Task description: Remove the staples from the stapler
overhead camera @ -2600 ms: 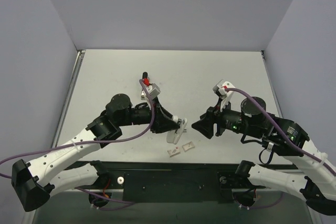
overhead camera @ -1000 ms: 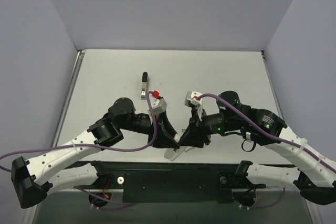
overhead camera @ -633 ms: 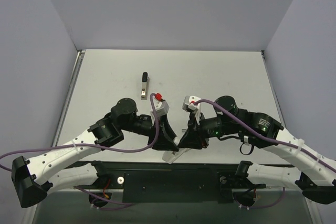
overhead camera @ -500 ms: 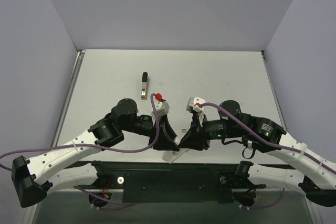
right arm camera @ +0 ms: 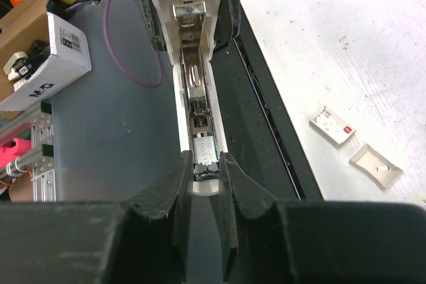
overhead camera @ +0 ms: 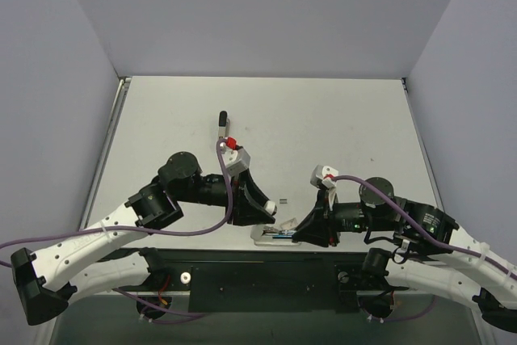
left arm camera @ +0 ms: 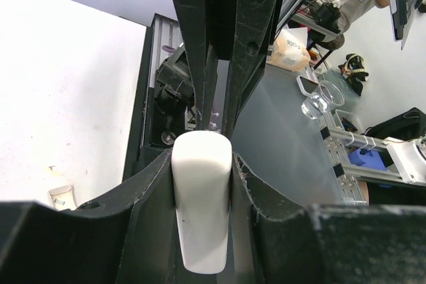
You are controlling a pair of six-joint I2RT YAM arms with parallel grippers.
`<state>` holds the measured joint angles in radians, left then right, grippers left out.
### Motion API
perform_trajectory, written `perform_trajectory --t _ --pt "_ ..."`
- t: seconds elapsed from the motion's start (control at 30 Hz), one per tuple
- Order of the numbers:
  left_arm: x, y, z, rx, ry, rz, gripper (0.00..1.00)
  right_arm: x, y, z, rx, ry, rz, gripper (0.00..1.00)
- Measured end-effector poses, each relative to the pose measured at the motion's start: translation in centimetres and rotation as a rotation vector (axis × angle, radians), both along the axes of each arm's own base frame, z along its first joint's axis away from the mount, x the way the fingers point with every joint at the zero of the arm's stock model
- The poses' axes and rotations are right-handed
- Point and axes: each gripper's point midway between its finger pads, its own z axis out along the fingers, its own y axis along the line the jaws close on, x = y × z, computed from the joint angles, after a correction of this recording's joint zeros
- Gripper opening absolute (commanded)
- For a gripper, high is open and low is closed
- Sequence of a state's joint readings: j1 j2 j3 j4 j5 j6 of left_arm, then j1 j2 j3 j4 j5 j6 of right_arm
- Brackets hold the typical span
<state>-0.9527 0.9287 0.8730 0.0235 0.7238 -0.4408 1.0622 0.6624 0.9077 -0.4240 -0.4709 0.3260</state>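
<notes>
Two white tabs (right arm camera: 331, 126) lie on the table (right arm camera: 346, 31).

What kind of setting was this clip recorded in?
Likely a robotics lab test cell: a white table boxed in by plain walls, the left arm and right arm bolted at its edge, and clutter beyond it, such as a labelled cardboard box and a glass.

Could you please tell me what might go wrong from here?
1. The left gripper and right gripper hold the stapler out past the near edge of the table, so anything shaken loose could fall off it.
2. The right fingers pinch only the shell's very tip, so a tug may make it slip.
</notes>
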Motion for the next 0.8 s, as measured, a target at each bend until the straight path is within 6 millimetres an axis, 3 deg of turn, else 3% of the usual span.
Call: perform_trajectory --t 0.1,0.27,0.5,0.8 --pt "0.1 0.0 0.0 0.001 0.002 0.005 0.00 0.0 0.0 -0.2 -0.003 0.015 -0.009 0.00" --pt "0.2 0.0 0.0 0.001 0.003 0.011 0.00 0.2 -0.1 -0.2 -0.005 0.017 -0.025 0.20" --pt "0.7 0.0 0.7 -0.024 -0.015 0.044 0.00 1.4 -1.0 0.1 -0.046 -0.002 -0.111 0.32" --pt "1.1 0.0 1.1 -0.039 -0.025 0.070 0.00 3.0 -2.9 3.8 -0.032 -0.088 -0.222 0.36"
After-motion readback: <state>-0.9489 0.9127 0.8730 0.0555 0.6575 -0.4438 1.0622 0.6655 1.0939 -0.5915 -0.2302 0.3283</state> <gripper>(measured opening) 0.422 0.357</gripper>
